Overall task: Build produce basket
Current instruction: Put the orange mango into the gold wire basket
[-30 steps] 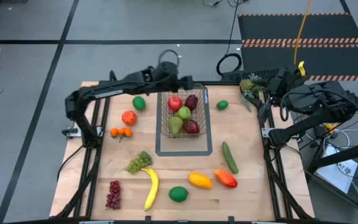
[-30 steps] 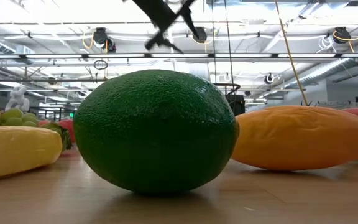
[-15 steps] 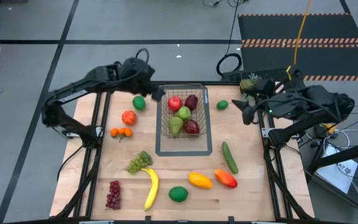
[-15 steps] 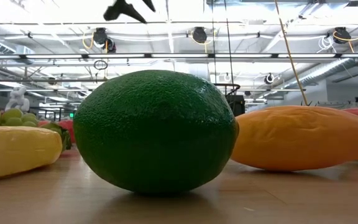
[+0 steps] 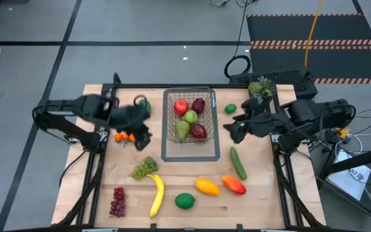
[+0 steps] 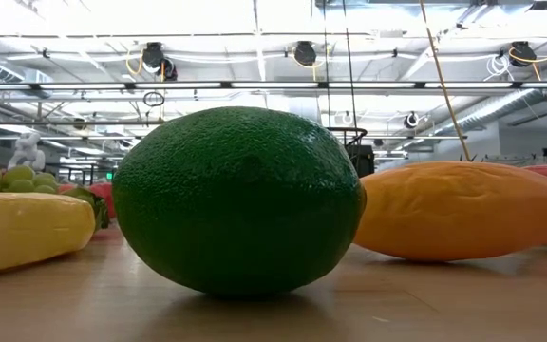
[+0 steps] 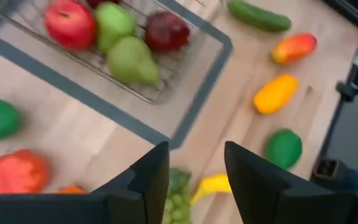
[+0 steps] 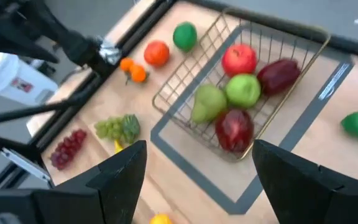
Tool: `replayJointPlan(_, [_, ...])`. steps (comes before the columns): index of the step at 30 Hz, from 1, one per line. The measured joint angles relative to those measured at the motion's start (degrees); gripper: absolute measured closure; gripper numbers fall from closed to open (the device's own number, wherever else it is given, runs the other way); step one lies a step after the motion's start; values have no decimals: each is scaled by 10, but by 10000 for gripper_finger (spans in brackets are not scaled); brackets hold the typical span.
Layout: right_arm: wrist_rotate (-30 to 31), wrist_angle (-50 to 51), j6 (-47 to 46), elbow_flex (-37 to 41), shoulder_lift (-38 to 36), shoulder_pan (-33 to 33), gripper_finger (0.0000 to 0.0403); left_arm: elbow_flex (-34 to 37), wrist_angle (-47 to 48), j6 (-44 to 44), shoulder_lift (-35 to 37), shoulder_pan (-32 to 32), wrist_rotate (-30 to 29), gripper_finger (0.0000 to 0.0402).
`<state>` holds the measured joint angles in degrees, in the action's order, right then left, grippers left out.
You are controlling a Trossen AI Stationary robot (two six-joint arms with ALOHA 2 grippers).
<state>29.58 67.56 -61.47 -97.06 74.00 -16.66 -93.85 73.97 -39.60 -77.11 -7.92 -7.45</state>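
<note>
Filling low view: green lime (image 6: pixel 238 199)

No readable text, labels, numbers or signs in any view.

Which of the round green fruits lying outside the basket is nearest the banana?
The big green one at the front of the table, just right of the banana; the other two lie beside the basket.

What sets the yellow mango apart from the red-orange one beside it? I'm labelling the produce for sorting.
Colour: the yellow mango is plain yellow-orange, while the red-orange mango runs from red to orange. Place: the yellow mango lies nearer the lime; the red-orange mango lies nearer the cucumber. Both are oblong, similar in size, and lie on the table outside the basket.
</note>
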Motion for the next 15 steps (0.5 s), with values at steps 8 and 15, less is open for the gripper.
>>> replayJointPlan(8, [-88, 0, -68, 0, 38, -1, 117, 98, -19, -101, 7, -94, -21, 249])
replayJointPlan(15, [-88, 33, -64, 0, 39, 14, 117, 167, -111, -181, 7, -135, -16, 250])
